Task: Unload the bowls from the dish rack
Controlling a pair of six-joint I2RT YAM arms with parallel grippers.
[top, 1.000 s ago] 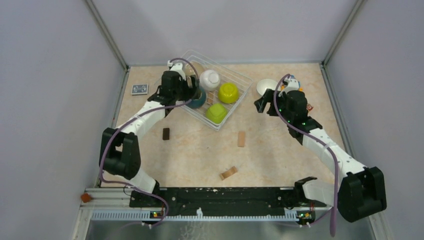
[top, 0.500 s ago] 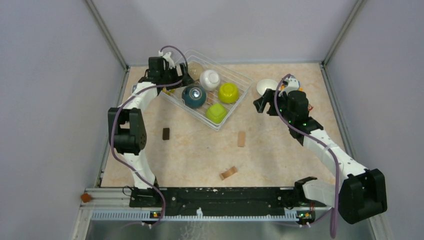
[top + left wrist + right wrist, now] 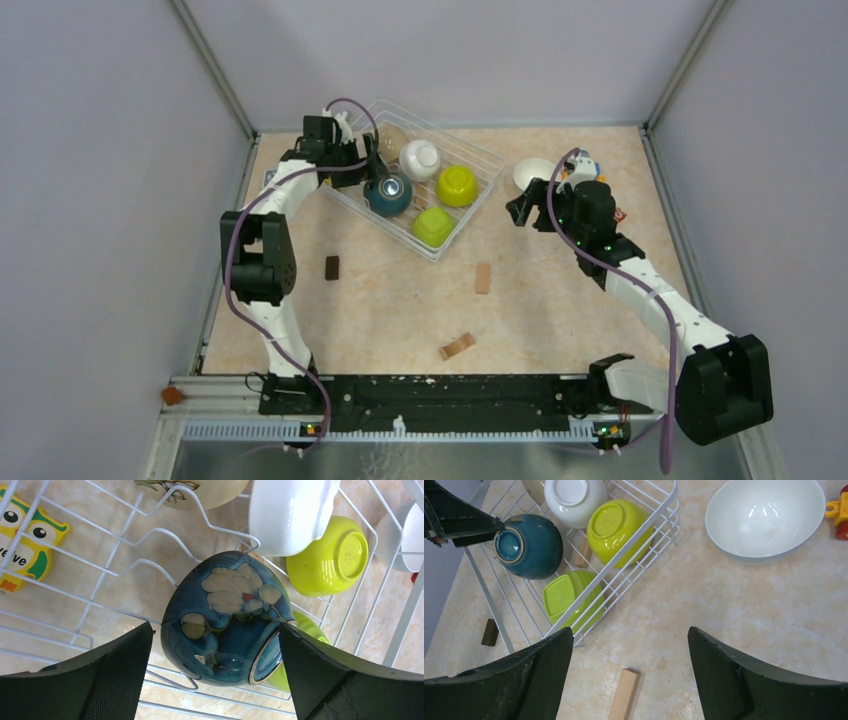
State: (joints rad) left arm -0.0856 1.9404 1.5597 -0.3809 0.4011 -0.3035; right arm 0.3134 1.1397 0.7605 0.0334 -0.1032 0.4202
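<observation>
The dish rack (image 3: 441,129) stands at the back of the table and holds a beige bowl (image 3: 391,140), a white bowl (image 3: 420,158), a dark teal bowl (image 3: 388,193) and two lime green bowls (image 3: 456,185) (image 3: 432,226). My left gripper (image 3: 215,626) is open, one finger on each side of the flower-painted teal bowl (image 3: 225,620), which lies on its side on the rack wires (image 3: 125,542). Another white bowl (image 3: 764,517) sits upright on the table right of the rack. My right gripper (image 3: 629,632) hangs open and empty over the table beside the rack.
A pale wooden block (image 3: 624,700) lies in front and to the left of the right gripper. A dark block (image 3: 332,266) and another wooden piece (image 3: 457,346) lie nearer the arms. An owl card (image 3: 25,535) lies under the rack, a dark card (image 3: 279,178) to its left, and small toys (image 3: 590,165) by the loose bowl.
The left arm pulled back from over the teal bowl to the rack's far-left corner, then shifted slightly right towards that bowl. The right arm has not moved.
</observation>
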